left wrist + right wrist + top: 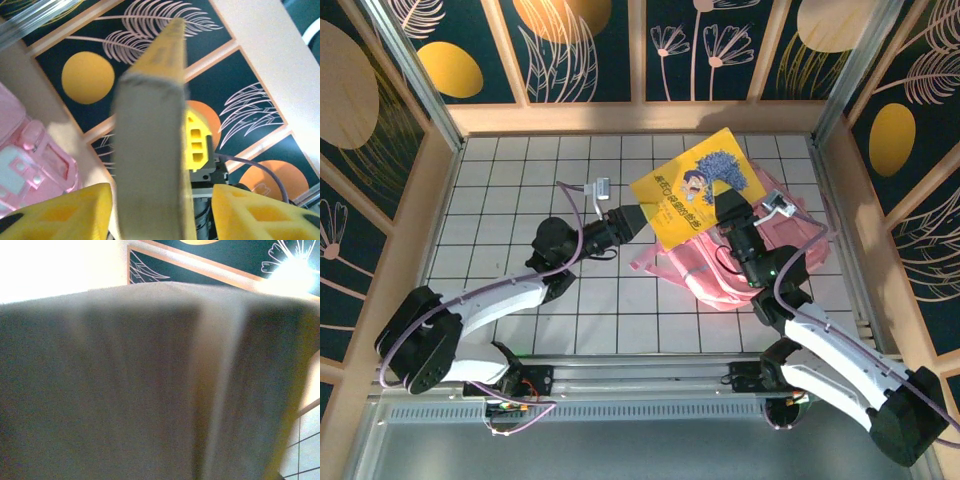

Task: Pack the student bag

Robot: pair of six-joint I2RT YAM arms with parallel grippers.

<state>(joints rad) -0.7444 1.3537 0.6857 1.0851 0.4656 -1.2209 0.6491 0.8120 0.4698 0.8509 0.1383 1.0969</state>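
The right gripper (732, 205) is closed narrowly on the lower right edge of a book (695, 190), which is held tilted in the air. The left gripper (632, 220) is set at the middle of the book's left edge. In the left wrist view its yellow fingers (65, 210) are placed one on each side of the book's page edge. They do not press on the book yet.

The backpack (705, 275) is laid flat on the right half of the tiled table (520, 180). It is positioned directly beneath the book and the right gripper, and part of it is covered by both. The left gripper is located just beside the backpack's left edge, over bare tiles. In the left wrist view the backpack's pink fabric and one pale pocket are seen at the left side, above the left finger.
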